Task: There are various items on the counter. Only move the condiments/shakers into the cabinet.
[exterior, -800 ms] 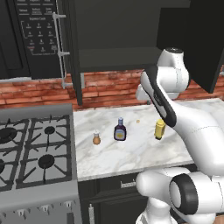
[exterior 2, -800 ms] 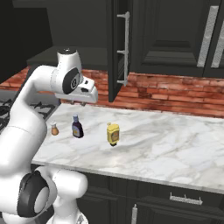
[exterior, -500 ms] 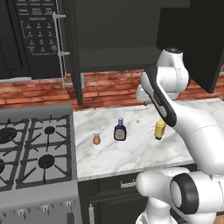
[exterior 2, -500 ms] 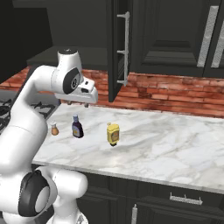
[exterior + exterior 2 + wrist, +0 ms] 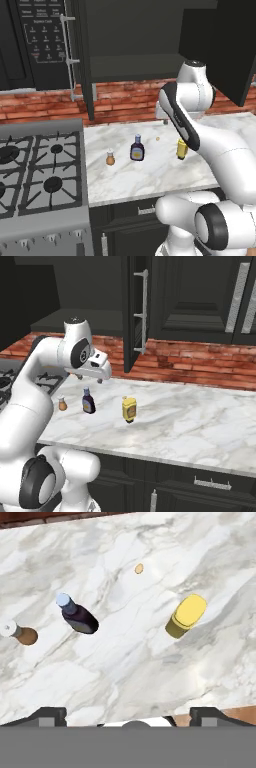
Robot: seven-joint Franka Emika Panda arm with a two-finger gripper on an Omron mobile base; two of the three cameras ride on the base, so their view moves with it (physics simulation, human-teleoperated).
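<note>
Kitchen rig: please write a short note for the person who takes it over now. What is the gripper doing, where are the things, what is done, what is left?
Gripper: open, empty, high above the counter.
On the counter, upright: yellow squeeze bottle, dark sauce bottle, small orange-brown shaker. A tiny orange speck lies behind them.
Cabinet: door open, shelf bare.
Done: nothing moved yet.
Left: put all three containers on the shelf; leave the speck.

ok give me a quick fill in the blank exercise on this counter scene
1. The sauce bottle stands between the shaker and the ____ squeeze bottle.
2. All three containers stand on the marble ____.
3. The cabinet door stands ____.
4. The tool hovers over the containers with its jaws ____.

Missing words: yellow; counter; open; open
</note>
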